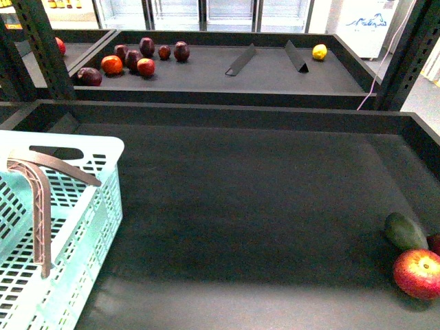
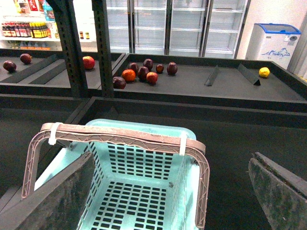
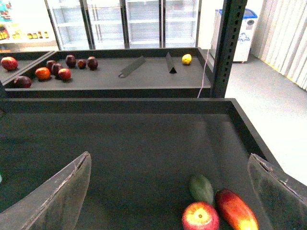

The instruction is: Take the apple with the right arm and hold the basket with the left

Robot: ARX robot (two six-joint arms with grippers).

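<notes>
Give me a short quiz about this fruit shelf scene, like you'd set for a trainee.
1. True or false: the apple lies inside the basket.
2. Which lies right beside the apple? A) a dark green oval fruit B) a banana C) a pineapple
3. Fill in: the left pincer and the right pincer are both ___, holding nothing.
Key: 1 false; 2 A; 3 open.
</notes>
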